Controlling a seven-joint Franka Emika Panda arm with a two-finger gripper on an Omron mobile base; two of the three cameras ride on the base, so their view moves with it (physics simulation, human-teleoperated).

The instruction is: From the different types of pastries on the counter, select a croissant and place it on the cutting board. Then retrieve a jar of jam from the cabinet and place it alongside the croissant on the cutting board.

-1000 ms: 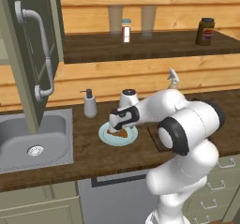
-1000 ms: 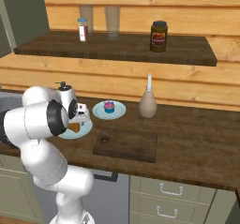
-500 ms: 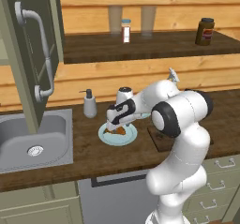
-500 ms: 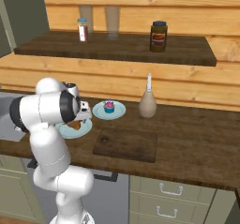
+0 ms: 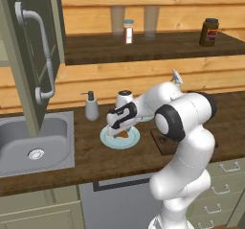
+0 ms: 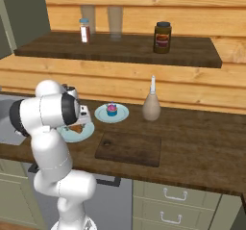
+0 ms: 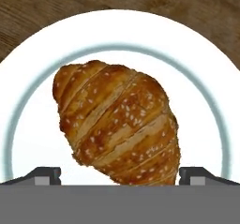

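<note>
Here the croissant (image 7: pixel 119 124) (golden-brown, seed-flecked) lies on its plate (image 7: pixel 28 101).

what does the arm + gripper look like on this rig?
Glossy white rounded arm links with dark grey discs at the joints. The hand is white with a black band, ending in a two-finger gripper whose small dark grey tips show in the hand view. No visible cables or markings.

Fingers (image 5: pixel 121 132) low over croissant (image 5: pixel 125 134) on plate (image 5: pixel 111 140).
</note>
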